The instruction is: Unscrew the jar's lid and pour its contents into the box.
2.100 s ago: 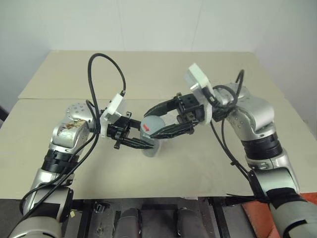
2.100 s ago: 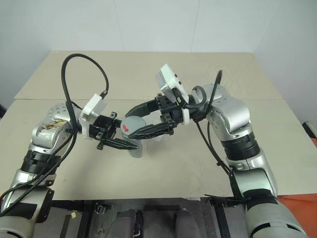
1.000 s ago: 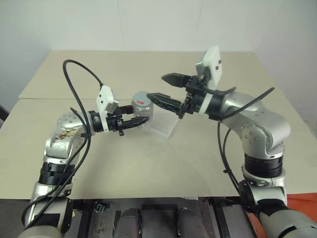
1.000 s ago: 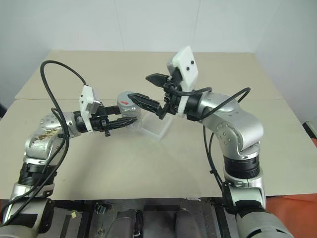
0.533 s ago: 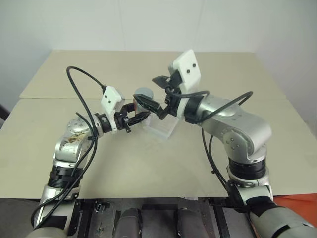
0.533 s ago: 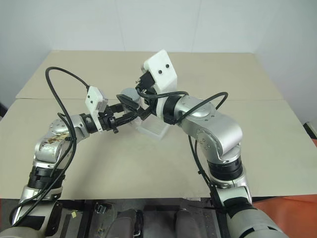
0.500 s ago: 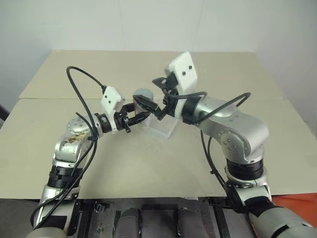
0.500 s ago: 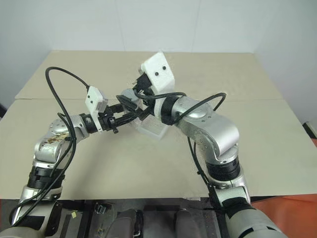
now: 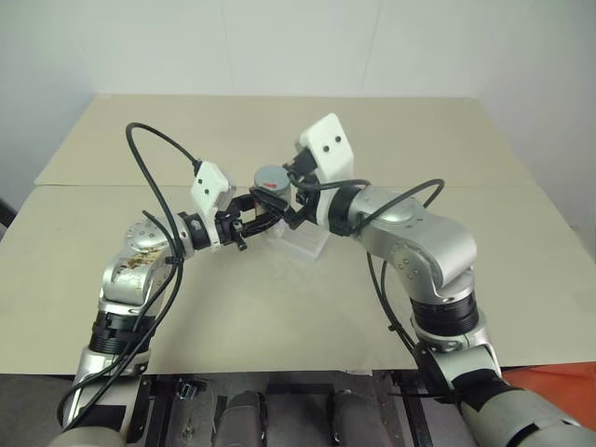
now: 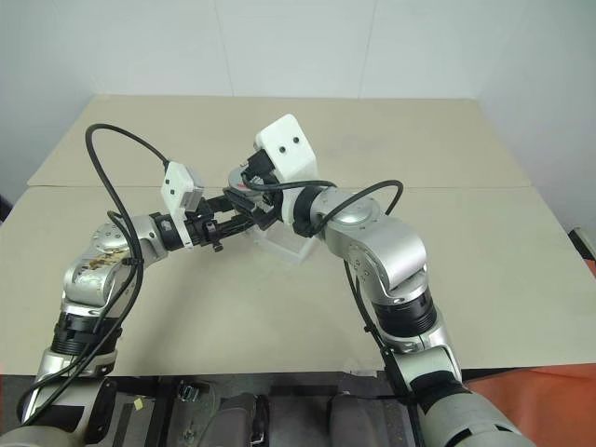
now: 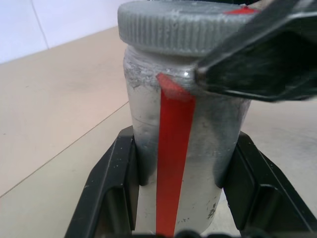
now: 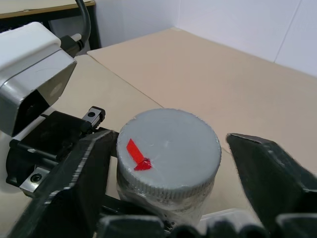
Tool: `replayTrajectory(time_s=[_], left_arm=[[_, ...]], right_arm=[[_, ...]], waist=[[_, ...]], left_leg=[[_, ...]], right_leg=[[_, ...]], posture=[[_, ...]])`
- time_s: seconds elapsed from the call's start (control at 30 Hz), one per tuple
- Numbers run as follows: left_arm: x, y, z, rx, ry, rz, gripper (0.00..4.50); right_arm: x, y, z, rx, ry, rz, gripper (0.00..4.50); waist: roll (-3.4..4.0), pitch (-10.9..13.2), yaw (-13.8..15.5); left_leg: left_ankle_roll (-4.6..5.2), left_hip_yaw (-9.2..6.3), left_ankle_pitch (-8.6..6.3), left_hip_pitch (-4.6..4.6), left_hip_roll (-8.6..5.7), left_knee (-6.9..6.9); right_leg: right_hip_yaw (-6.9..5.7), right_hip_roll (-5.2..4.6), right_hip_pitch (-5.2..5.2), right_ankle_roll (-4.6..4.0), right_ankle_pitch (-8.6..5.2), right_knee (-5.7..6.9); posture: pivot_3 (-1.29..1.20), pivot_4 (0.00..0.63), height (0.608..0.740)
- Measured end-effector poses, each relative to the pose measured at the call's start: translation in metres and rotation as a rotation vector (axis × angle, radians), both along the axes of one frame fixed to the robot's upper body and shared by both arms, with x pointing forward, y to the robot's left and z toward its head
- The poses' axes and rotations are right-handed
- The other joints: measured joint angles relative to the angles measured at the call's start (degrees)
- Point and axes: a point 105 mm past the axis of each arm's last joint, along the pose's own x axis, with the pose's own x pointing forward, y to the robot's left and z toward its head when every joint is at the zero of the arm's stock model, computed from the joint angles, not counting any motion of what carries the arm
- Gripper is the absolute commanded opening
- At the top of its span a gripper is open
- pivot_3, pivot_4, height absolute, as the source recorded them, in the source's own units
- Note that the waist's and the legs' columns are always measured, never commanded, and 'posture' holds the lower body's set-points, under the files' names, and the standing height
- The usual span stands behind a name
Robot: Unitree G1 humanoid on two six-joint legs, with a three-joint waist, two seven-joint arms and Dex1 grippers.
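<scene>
My left gripper (image 9: pixel 264 212) is shut on the jar (image 11: pixel 183 148), a silvery-grey cylinder with a red stripe. It holds the jar upright above the table, with black fingers (image 11: pixel 111 188) on both sides. The grey lid (image 12: pixel 173 158) with its red mark sits on the jar. My right gripper (image 12: pixel 166 141) straddles the lid from the other side. One finger (image 12: pixel 91 168) lies against the rim and the other stands a narrow gap away. The clear box (image 9: pixel 303 244) rests on the table below, in front and to the right of the jar. The contents are hidden inside the jar.
A beige table (image 9: pixel 279 317) made of two boards spreads wide on all sides, with a seam running across behind the arms. A white wall stands past the far edge. Black cables loop above both wrists.
My right gripper has moved left and down onto the lid, and its fingers have narrowed around it. The left gripper has kept the jar in place.
</scene>
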Motion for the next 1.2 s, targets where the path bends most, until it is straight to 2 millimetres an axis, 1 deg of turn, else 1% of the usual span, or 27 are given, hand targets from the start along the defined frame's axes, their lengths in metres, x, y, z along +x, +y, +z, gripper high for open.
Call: replayTrajectory(time_s=[0.03,0.07,0.33,0.43,0.53,0.67,0.9,1.07,1.2], left_arm=[[0.000,0.000,0.000,0.000,-0.002,0.001,1.96],[0.000,0.001,0.001,0.000,-0.003,0.002,1.96],[-0.002,0.005,0.004,0.003,0.000,-0.003,1.96],[-0.006,0.007,0.006,0.011,-0.004,-0.044,1.96],[-0.016,0.010,0.007,0.029,-0.010,-0.148,1.96],[-0.030,0.009,0.004,0.041,0.008,-0.308,1.96],[-0.056,-0.006,0.011,0.052,0.029,-0.617,1.96],[-0.071,-0.015,0.012,0.069,0.042,-0.774,1.96],[-0.078,-0.020,0.011,0.086,0.060,-0.855,1.96]], right_arm=[[0.000,0.001,0.000,0.000,-0.001,0.003,2.92],[-0.001,0.002,0.000,0.003,-0.002,0.005,2.80],[-0.001,0.005,0.002,0.024,-0.015,0.021,2.80],[-0.005,0.005,0.003,0.021,-0.039,0.080,2.80],[-0.015,0.001,0.003,-0.004,-0.061,0.216,2.80],[-0.028,-0.006,0.000,-0.021,-0.064,0.408,2.80],[-0.055,-0.025,0.004,-0.047,-0.077,0.752,2.80],[-0.067,-0.030,0.006,-0.041,-0.052,0.940,2.80],[-0.072,-0.031,0.005,-0.057,-0.032,1.040,2.80]], waist=[[0.00,0.00,-0.04],[0.00,0.00,-0.05],[0.00,0.00,-0.03],[0.00,0.00,-0.03],[0.00,0.00,-0.03],[0.00,0.00,0.02],[0.00,0.00,0.18],[0.00,0.00,-0.06],[0.00,0.00,0.09]], left_leg=[[0.00,0.00,0.00,0.00,0.00,0.00],[0.00,-0.01,0.00,0.00,0.00,-0.01],[0.00,-0.02,0.00,0.00,0.00,-0.01],[0.00,0.00,0.00,0.00,0.00,-0.01],[0.00,0.14,0.00,0.00,0.00,-0.01],[0.00,0.23,0.00,0.01,0.00,-0.01],[0.01,0.23,0.00,0.01,0.00,0.00],[0.01,0.22,0.00,0.04,0.02,0.00],[0.01,0.22,0.00,0.03,0.02,0.02]], right_leg=[[0.00,0.00,0.00,0.00,0.00,0.01],[0.00,0.00,-0.01,0.00,0.00,0.00],[0.00,0.00,0.00,0.00,0.00,0.01],[0.00,0.00,0.00,0.00,0.00,-0.04],[-0.01,0.00,0.01,0.00,0.00,-0.14],[-0.02,0.01,0.02,0.00,0.00,-0.25],[-0.02,0.02,0.07,0.00,0.00,-0.36],[0.00,0.06,0.04,0.00,0.00,-0.30],[0.00,0.05,0.05,0.00,0.00,-0.27]], posture=[[0.00,0.150,0.740],[0.00,0.150,0.740],[0.00,0.150,0.740],[0.00,0.150,0.740],[0.00,0.150,0.740],[0.00,0.150,0.740],[0.00,0.150,0.740],[0.00,0.150,0.740],[0.00,0.150,0.740]])
